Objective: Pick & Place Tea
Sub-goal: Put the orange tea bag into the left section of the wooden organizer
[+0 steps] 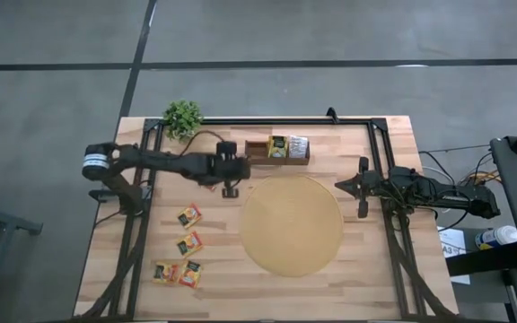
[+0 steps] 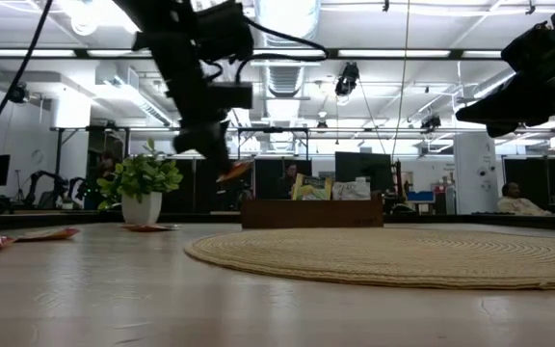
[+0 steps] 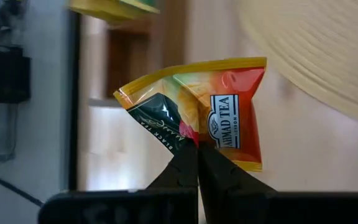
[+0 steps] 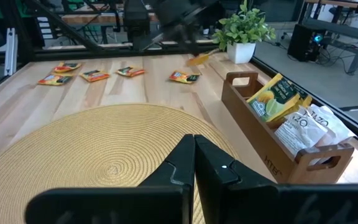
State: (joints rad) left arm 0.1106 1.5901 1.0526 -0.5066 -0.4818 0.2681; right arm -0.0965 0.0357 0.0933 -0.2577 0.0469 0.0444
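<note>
Fingers (image 3: 191,163) of the left gripper (image 1: 231,187) are pinching an orange-red tea sachet (image 3: 194,115) by one edge, holding it clear of the table beside the round mat (image 1: 292,225). Its flat face is standing tilted, neither side clearly longer, and the wooden tray (image 1: 260,154) is lying just beyond it, nearer this arm. Across the mat, the right gripper (image 1: 363,187) is waiting with fingers together.

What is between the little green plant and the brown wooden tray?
The left gripper holding an orange-red tea sachet hangs between the potted plant and the wooden tray, seen in the low view.
</note>
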